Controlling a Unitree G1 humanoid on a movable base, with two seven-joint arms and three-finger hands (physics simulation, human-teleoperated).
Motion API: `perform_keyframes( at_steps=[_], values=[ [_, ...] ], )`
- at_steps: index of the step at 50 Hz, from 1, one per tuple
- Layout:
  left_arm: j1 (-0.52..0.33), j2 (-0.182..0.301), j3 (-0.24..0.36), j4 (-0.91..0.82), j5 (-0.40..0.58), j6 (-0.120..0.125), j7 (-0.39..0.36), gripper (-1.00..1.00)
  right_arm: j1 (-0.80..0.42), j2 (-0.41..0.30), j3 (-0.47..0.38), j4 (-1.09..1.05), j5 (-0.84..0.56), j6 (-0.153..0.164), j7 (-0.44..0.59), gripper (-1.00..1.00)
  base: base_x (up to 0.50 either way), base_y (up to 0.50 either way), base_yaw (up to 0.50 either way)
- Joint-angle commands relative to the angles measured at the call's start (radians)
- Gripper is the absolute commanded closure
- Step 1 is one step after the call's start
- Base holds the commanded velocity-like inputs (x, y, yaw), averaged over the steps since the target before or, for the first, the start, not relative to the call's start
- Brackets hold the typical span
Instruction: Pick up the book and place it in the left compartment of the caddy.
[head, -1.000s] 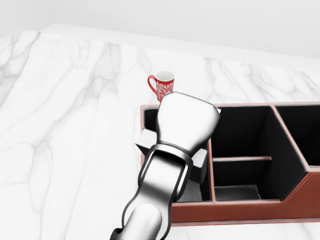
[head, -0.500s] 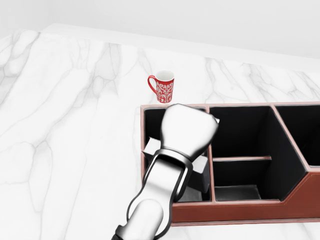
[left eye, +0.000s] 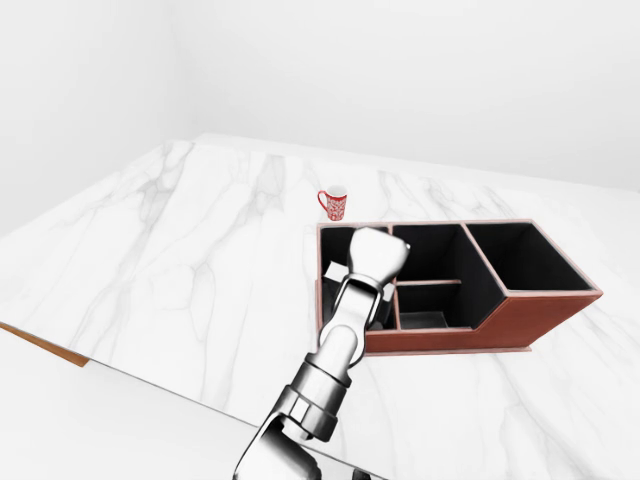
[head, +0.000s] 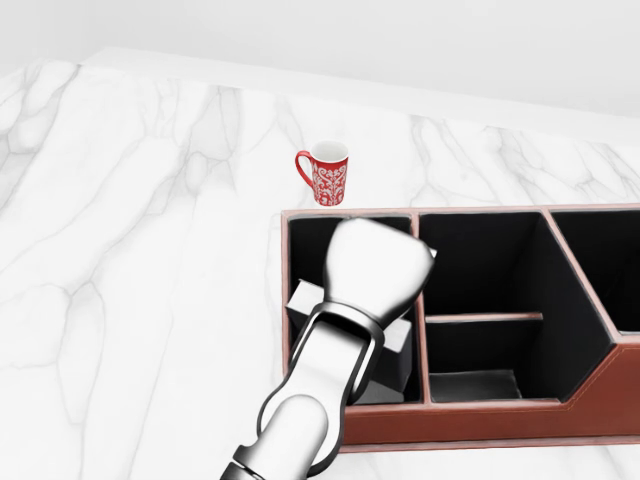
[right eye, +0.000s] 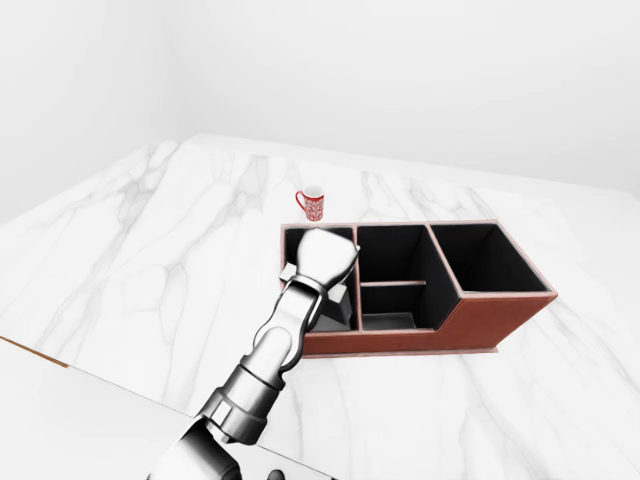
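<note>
White marble desk (head: 130, 250) carries a brown caddy (head: 480, 415) with black compartments and a red mug (head: 325, 172) just above its top-left corner in the head view. The left hand (head: 378, 268) has sunk lower than a second ago, and the mug, once partly covered, now shows whole. The hand hangs over the left compartment, with no book to be made out. The fingers are hidden under the hand's shell, so I cannot tell whether they grip the book. Wide bare marble lies left of the caddy. The left-eye view shows the desk's near edge (left eye: 45, 345), which the head view crops.
</note>
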Motion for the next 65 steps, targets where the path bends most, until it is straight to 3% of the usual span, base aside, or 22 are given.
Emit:
perform_keyframes(
  at_steps=[1,12,49,65],
  values=[
    [-0.01,0.006,-0.002,-0.003,0.06,0.0,0.023,1.0,0.0,-0.001,-0.002,-0.004,0.001,0.0,0.0,-1.0,0.0,0.0,0.0],
    [-0.017,0.011,0.007,0.045,0.066,0.0,0.045,1.0,-0.002,0.004,0.008,0.008,-0.008,0.0,0.004,-1.0,0.0,0.0,0.0],
    [-0.242,0.061,0.078,0.683,-0.248,0.0,0.446,1.0,0.002,-0.004,-0.008,-0.008,0.003,0.0,-0.001,-1.0,0.0,0.0,0.0],
    [-0.272,0.043,0.053,0.845,-0.261,0.0,0.541,1.0,-0.001,0.001,0.001,0.002,-0.004,0.0,0.005,-1.0,0.0,0.0,0.0]
  ],
)
